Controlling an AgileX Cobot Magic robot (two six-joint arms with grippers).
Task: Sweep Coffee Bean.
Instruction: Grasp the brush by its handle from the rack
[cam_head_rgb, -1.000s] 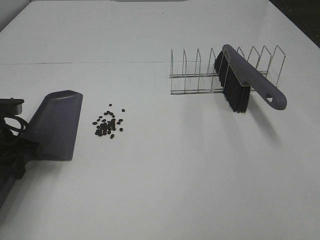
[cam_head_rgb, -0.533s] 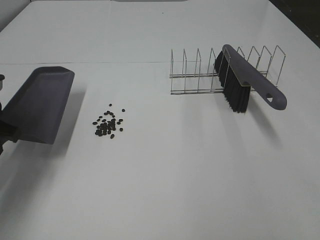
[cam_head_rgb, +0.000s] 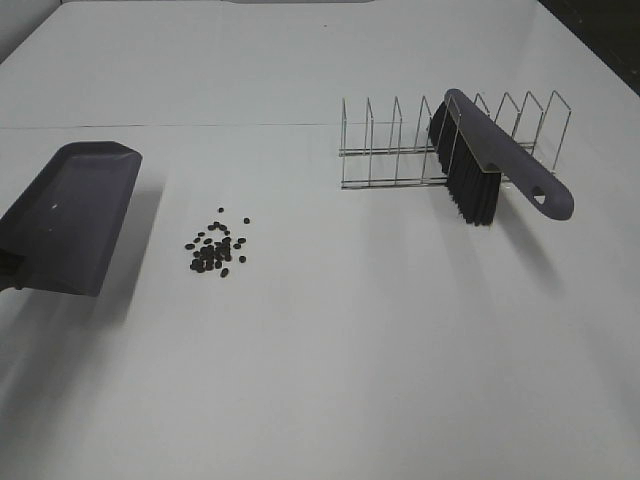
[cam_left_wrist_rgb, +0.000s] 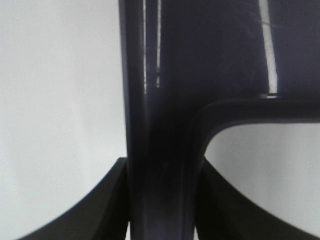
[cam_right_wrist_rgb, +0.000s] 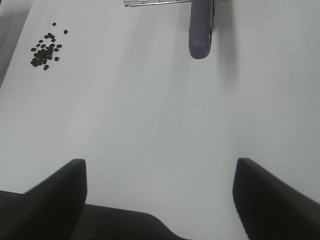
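The coffee beans (cam_head_rgb: 216, 246) lie in a small dark cluster on the white table (cam_head_rgb: 330, 350), left of centre; the right wrist view also shows the beans (cam_right_wrist_rgb: 45, 50). A purple-grey dustpan (cam_head_rgb: 70, 215) hangs tilted above the table, left of the beans and apart from them. My left gripper (cam_left_wrist_rgb: 162, 172) is shut on the dustpan handle (cam_left_wrist_rgb: 160, 150). The brush (cam_head_rgb: 480, 160), black bristles down, leans in the wire rack (cam_head_rgb: 395, 150). My right gripper (cam_right_wrist_rgb: 160, 165) stands open over bare table, well short of the brush handle (cam_right_wrist_rgb: 201, 30), holding nothing.
The wire rack stands at the back right with the brush across its slots. A faint seam line (cam_head_rgb: 200, 126) runs across the table behind the beans. Dark floor shows past the table's far right corner (cam_head_rgb: 600, 30).
The dustpan has risen off the table, swung left and tilted its mouth up. The left arm has slid out of the exterior view. Beans and brush have not moved; the right gripper has.
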